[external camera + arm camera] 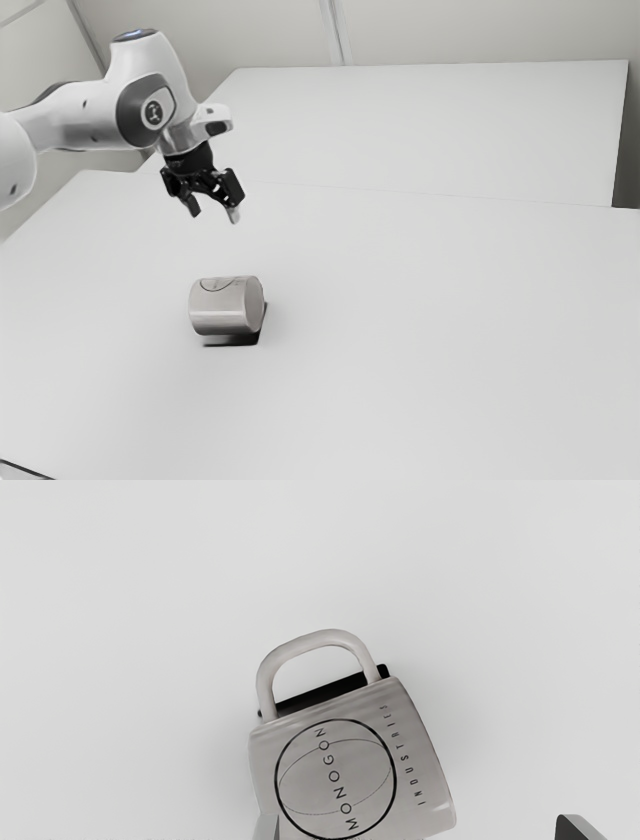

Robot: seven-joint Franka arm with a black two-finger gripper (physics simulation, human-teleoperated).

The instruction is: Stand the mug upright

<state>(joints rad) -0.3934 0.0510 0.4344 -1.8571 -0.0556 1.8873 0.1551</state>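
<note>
Pale tabletop (400,350) bears the toppled MONOGON mug (335,765), six o'clock of our wide-open, empty gripper (214,211) in the exterior view. Descending off-centre, we could roll it.

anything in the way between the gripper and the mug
Nothing visible does. The open gripper hangs above the table, with clear air between it and the mug, which lies on its side.
</note>
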